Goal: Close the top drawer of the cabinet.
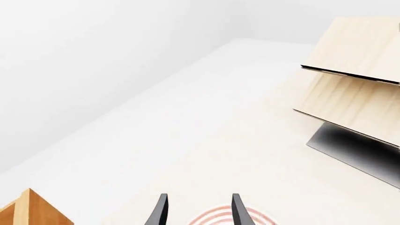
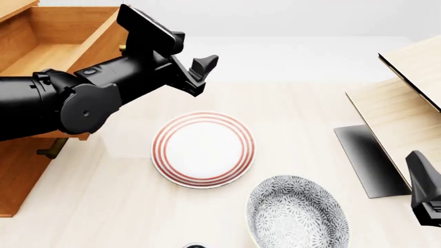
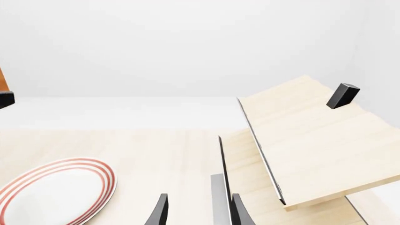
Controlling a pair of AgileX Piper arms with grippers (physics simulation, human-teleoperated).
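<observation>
Left wrist view: two dark fingertips of the left gripper (image 1: 196, 211) at bottom centre, spread apart with nothing between them; one arc of a red-ringed plate (image 1: 216, 219) beyond them; one orange-brown wooden corner (image 1: 34, 211) at lower left, cabinet or drawer cannot be told; two pale slanted panels (image 1: 353, 82) over one black base (image 1: 356, 150) at right. No writing legible. Front view: one cabinet (image 2: 20, 165) along the left edge, its top drawer (image 2: 59, 44) pulled open at upper left, interior bare; one brass handle (image 2: 49, 149) shows below the arm at lower left. The left arm lies across the drawer front, reaching up-right, gripper (image 2: 200, 72) raised above the table (image 2: 289, 103), jaws parted, holding nothing. One red-ringed plate at centre, one grey patterned bowl (image 2: 298, 214) lower right of it, apart. Right gripper (image 2: 426, 194) at right edge, only partly in frame. Right wrist view: two fingertips at bottom centre, set apart, empty; plate lower left; panels at right with one small black block (image 3: 343, 95) on top.
</observation>
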